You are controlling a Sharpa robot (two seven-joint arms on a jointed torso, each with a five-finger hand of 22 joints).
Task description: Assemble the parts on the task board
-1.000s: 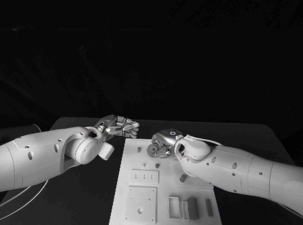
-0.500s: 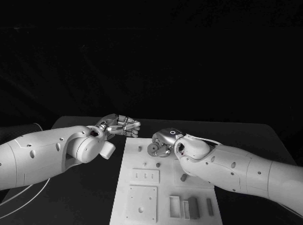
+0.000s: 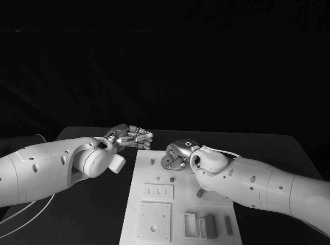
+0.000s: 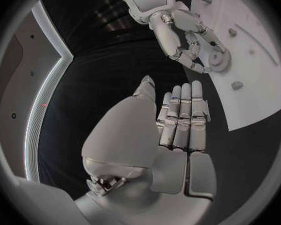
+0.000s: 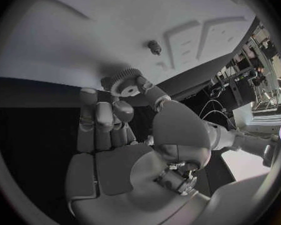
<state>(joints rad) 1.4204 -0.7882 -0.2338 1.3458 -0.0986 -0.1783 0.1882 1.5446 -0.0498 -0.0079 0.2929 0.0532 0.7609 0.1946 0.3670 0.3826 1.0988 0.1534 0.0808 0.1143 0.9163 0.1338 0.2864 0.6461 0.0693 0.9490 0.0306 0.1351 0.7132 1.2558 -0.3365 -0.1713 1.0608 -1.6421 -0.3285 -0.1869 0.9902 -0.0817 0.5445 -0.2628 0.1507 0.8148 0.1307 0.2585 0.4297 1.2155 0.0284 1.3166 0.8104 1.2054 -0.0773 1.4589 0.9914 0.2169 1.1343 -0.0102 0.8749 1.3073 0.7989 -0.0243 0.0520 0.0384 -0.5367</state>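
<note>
No legible text, label, brand, number or sign found on inspection. The task board (image 3: 181,204), lower middle of the head view, carries only recesses and small parts, no lettering. Both arms and hands bear no readable marking. Equipment at the right edge of the right wrist view is too small to read.

I see the black table (image 3: 283,148) under the work area and cables (image 3: 10,217) trailing at its near left edge.
</note>
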